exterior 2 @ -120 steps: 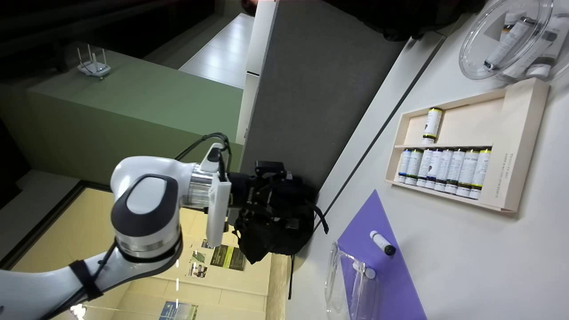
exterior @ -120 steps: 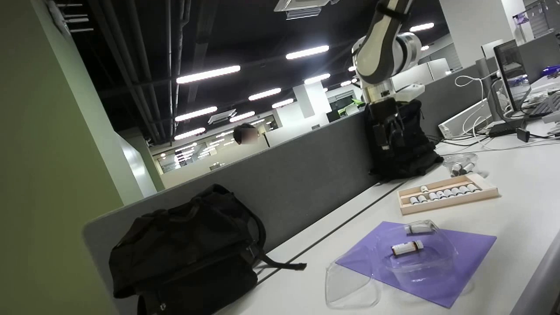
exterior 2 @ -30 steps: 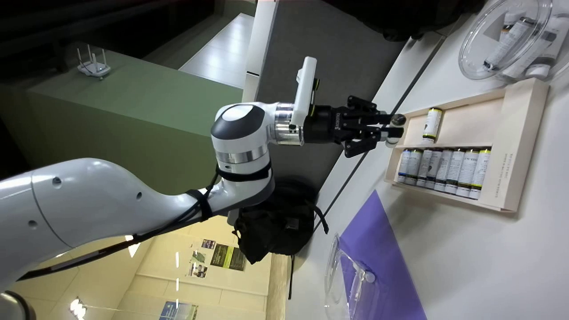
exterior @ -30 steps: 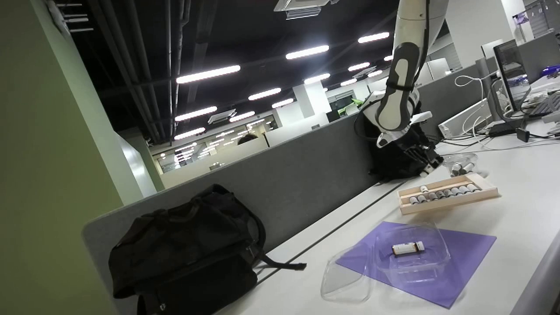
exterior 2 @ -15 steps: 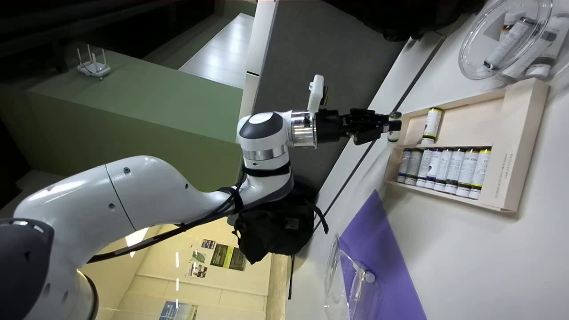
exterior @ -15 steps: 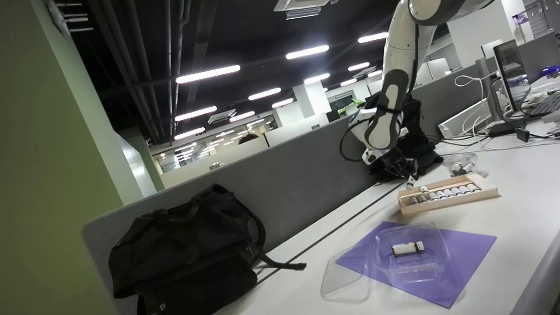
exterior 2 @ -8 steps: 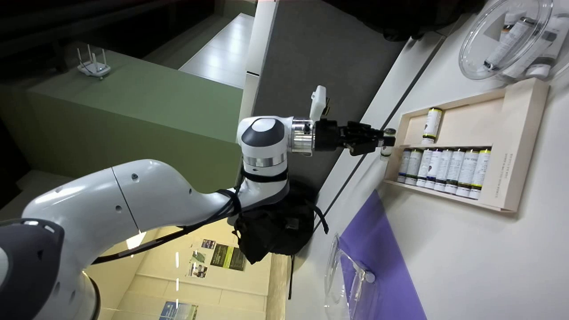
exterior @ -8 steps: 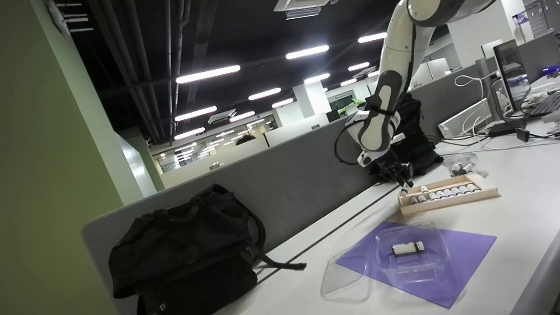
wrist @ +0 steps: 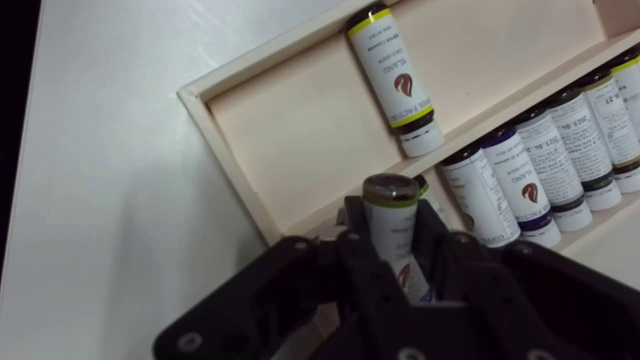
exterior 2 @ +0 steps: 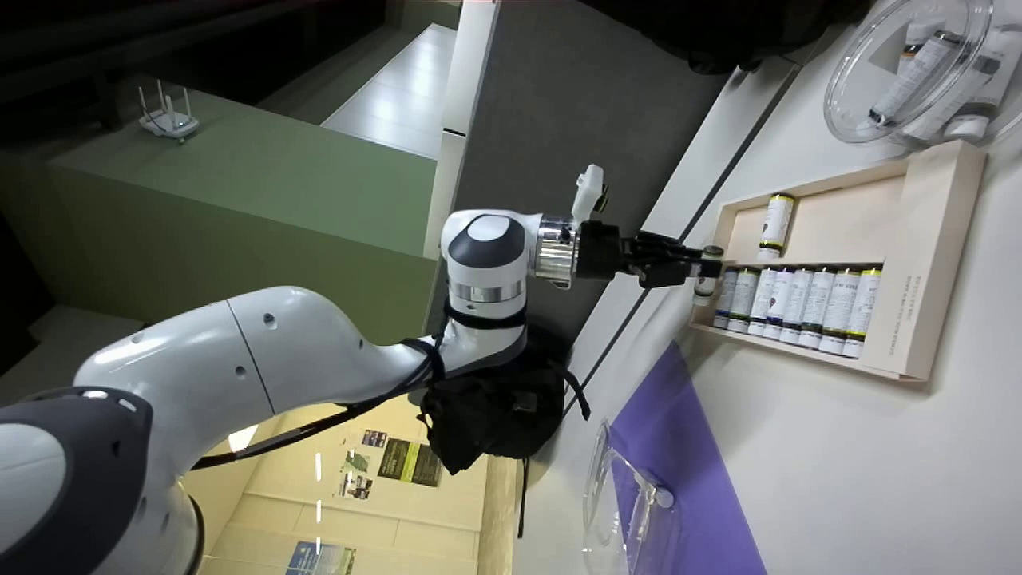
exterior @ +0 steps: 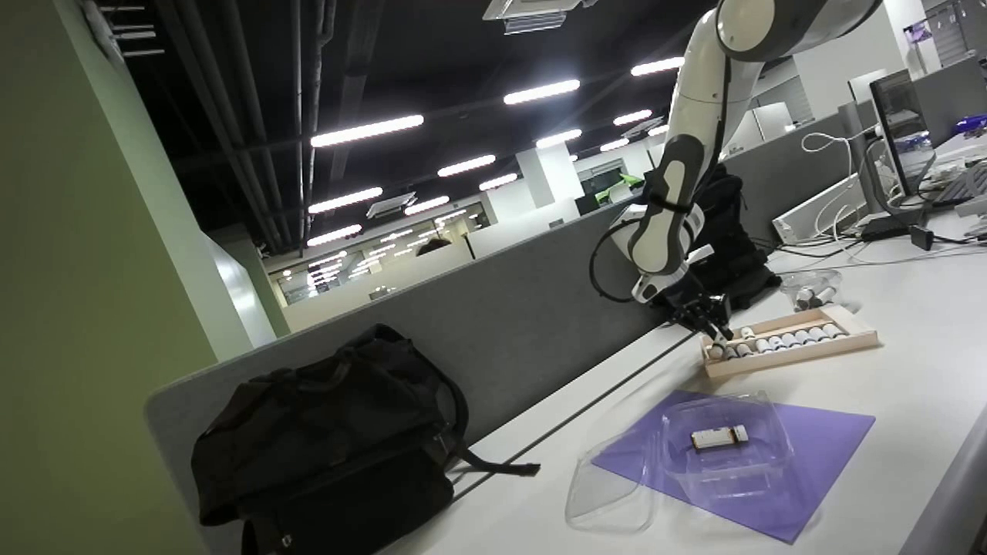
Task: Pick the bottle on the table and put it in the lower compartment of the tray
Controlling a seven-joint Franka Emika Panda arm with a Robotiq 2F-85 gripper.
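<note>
My gripper (wrist: 392, 216) is shut on the bottle (wrist: 392, 227), a small white-labelled one with a green band. It points dark end toward the camera in the wrist view and leans in the jaws. In an exterior view the bottle (exterior 2: 703, 289) hangs at the near end of the light-wood tray (exterior 2: 942, 263), over the lower compartment beside the row of bottles (exterior 2: 798, 303). Whether it touches the tray or its neighbours cannot be told. In another exterior view the gripper (exterior: 722, 336) is just above the tray's end (exterior: 709, 366). The white table (exterior: 917, 401) lies beneath.
A single bottle (wrist: 400, 75) lies in the upper compartment. A purple sheet (exterior: 825, 447) carries a clear box with another bottle (exterior: 719, 438). A clear bowl (exterior 2: 910, 72) of bottles stands past the tray. Behind are the grey divider (exterior: 540, 324) and black backpacks (exterior: 339, 439).
Eight seconds ago the bottle lay on the purple sheet; now it is in my gripper. Over the last second the gripper has come down with it to the tray's end.
</note>
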